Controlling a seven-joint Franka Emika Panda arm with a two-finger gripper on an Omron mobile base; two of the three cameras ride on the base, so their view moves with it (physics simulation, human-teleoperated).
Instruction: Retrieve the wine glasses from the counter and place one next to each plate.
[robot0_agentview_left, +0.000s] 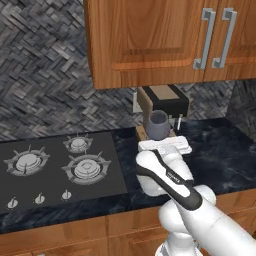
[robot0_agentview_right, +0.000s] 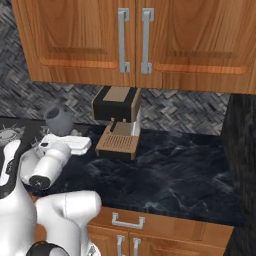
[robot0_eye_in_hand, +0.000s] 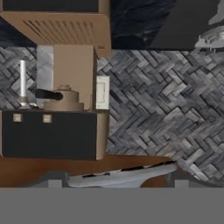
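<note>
Rounded grey wine glass (robot0_agentview_left: 158, 124) between wide-spread fingers (robot0_eye_in_hand: 48, 180).

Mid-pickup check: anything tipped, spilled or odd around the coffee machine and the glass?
Nothing stands out. The wine glass sits upright and intact at the gripper, in front of the coffee machine, with no spill on the counter. The hand view shows the machine upside down, but that is just the hand's roll.
</note>
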